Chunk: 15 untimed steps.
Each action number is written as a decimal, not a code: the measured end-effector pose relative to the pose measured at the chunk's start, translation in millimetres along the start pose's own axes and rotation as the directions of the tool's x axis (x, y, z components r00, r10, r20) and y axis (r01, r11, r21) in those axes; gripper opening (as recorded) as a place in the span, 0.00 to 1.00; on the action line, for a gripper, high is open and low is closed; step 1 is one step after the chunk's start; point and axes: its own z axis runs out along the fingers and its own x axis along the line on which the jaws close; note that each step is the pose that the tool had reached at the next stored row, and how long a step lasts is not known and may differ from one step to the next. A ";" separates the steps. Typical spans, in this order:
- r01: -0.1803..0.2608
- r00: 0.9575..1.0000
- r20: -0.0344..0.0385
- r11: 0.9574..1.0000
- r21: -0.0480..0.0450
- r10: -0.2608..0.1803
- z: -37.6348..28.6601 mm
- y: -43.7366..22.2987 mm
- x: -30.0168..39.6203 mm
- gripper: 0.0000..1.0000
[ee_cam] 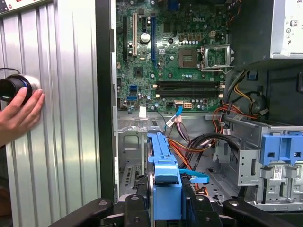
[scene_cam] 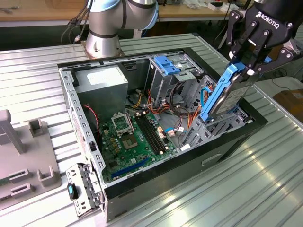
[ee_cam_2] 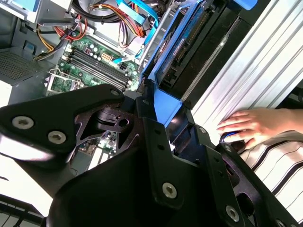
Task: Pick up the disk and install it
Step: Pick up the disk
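The disk [scene_cam: 222, 97], a grey drive framed by bright blue side rails, hangs steeply tilted over the open computer case [scene_cam: 71, 94], at the end on the exterior view's right. Its lower end dips into the bay by the case wall. My black gripper [scene_cam: 242, 71] is shut on the disk's upper end, with the fingers clamped over the blue rail. In both wrist views the blue rail [ee_cam_2: 165, 61] [ee_cam: 165, 179] runs away from the gripper toward the case interior.
Inside the case are the green motherboard [scene_cam: 128, 137], the grey power-supply box [scene_cam: 102, 80], a blue-topped drive cage [scene_cam: 168, 66] and loose coloured cables [scene_cam: 189, 111]. A person's hand [ee_cam: 19, 116] rests on the ribbed metal table beside the case. Grey fixtures [scene_cam: 28, 142] stand at the exterior view's left.
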 end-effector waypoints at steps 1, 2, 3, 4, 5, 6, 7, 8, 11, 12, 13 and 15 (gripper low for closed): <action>0.000 1.000 0.000 1.000 0.000 0.000 0.1 0.0 0.0 0.36; -0.001 1.000 0.000 1.000 0.000 0.001 1.2 0.1 0.0 0.36; -0.003 1.000 0.000 1.000 0.000 0.003 2.3 0.2 0.1 0.36; -0.003 1.000 0.000 1.000 0.000 0.003 2.4 0.2 0.1 0.36; -0.003 1.000 0.000 1.000 0.000 0.003 2.4 0.2 0.1 0.36; -0.003 1.000 0.000 1.000 0.000 0.003 2.4 0.2 0.1 0.36; -0.003 1.000 0.000 1.000 0.000 0.003 2.5 0.2 0.1 0.36; -0.003 1.000 0.000 1.000 0.000 0.003 3.0 0.2 0.0 0.36; -0.003 1.000 0.000 1.000 0.000 0.003 3.1 0.2 0.1 0.36; -0.003 1.000 0.000 1.000 0.000 0.003 3.1 0.2 0.1 0.36; -0.003 1.000 0.000 1.000 0.000 0.003 3.2 0.2 0.1 0.36; -0.003 1.000 0.000 1.000 0.000 0.003 3.6 -1.8 0.1 0.36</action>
